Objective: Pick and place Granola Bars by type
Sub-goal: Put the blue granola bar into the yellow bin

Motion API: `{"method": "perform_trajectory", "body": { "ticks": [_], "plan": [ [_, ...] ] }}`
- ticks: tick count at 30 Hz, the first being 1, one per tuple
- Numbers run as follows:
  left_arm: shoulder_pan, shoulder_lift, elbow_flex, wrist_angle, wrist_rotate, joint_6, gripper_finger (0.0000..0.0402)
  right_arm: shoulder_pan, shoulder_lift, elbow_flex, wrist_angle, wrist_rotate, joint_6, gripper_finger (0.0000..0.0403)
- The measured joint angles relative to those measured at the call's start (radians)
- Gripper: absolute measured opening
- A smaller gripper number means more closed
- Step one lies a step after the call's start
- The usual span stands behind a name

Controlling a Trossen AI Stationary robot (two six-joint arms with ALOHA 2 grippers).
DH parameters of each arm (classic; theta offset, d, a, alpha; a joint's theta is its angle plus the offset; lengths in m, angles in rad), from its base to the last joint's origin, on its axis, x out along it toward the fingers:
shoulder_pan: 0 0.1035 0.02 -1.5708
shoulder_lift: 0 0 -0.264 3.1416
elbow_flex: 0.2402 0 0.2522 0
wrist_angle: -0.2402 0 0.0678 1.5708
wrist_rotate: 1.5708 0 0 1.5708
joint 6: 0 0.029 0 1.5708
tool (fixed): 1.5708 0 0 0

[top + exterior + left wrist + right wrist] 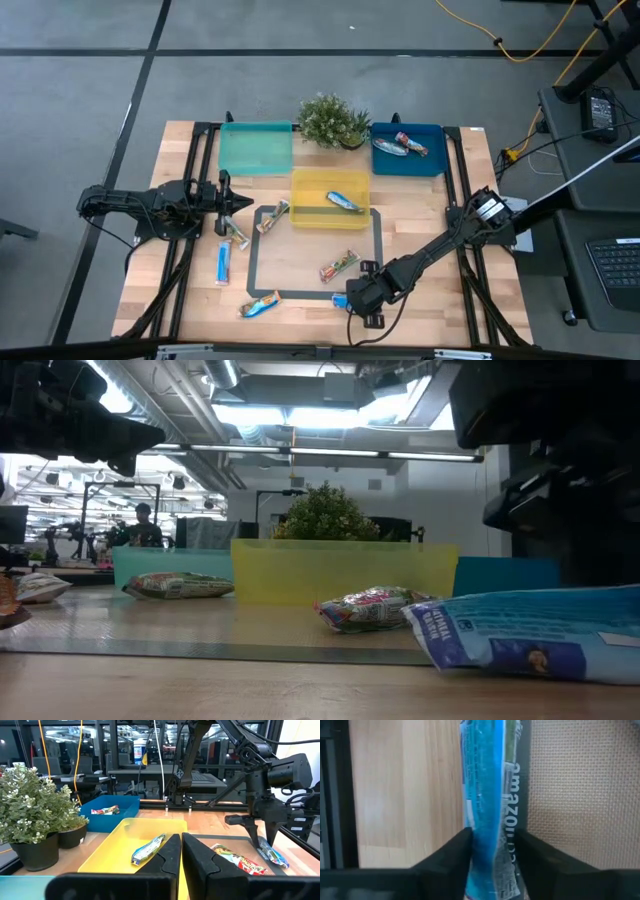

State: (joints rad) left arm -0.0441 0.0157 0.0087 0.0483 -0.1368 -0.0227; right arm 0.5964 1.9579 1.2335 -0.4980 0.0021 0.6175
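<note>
My right gripper (348, 299) is at the near edge of the table, pointing down, and is closing on a bright blue granola bar (487, 780). That bar also shows large in the low view (520, 635) and beyond the yellow tray in the left wrist view (272, 854). My left gripper (243, 203) hovers left of the yellow tray, shut and empty (181, 852). Loose bars lie flat on the table: a tan one (272, 215), another (237, 233), two blue ones (223, 262) (260, 305) and a red-green one (340, 266). One blue bar (345, 201) lies in the yellow tray. My right gripper has the blue bar between its two open fingers (457, 852), one at each long edge (472, 835). The fingers lie across the bar and come from above. Most of the bar reaches out ahead of the fingers and lies flat on the table along the black tape line.
Three trays stand along the far side: teal (256, 150), yellow (300, 215) and dark blue (435, 160), the blue one holding silvery bars (400, 146). A potted plant (333, 120) stands between them. A black tape rectangle (256, 260) marks the middle of the table.
</note>
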Motion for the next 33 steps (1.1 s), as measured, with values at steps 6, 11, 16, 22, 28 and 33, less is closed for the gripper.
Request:
{"method": "perform_trajectory", "body": {
  "ticks": [6, 11, 16, 22, 28, 33],
  "plan": [
    [0.000, 0.000, 0.000, 0.000, 0.000, 0.000, 0.0010, -0.014, -0.005, 0.001, -0.003, -0.037, -0.021, 0.0069],
    [0.000, 0.000, 0.000, 0.000, 0.000, 0.000, 0.0009, -0.026, -0.021, 0.039, -0.052, -0.045, -0.020, 0.0036],
    [0.000, 0.000, 0.000, 0.000, 0.000, 0.000, 0.0012, -0.027, -0.040, 0.147, -0.190, 0.017, -0.016, 0.0030],
    [0.000, 0.000, 0.000, 0.000, 0.000, 0.000, 0.0011, -0.024, -0.053, 0.274, -0.323, 0.143, 0.009, 0.0029],
    [0.000, 0.000, 0.000, 0.000, 0.000, 0.000, 0.0013, -0.023, -0.053, 0.288, -0.337, 0.155, 0.008, 0.0029],
    [0.000, 0.000, 0.000, 0.000, 0.000, 0.000, 0.0009, -0.050, -0.062, 0.288, -0.357, 0.154, 0.026, 0.0029]
  ]
}}
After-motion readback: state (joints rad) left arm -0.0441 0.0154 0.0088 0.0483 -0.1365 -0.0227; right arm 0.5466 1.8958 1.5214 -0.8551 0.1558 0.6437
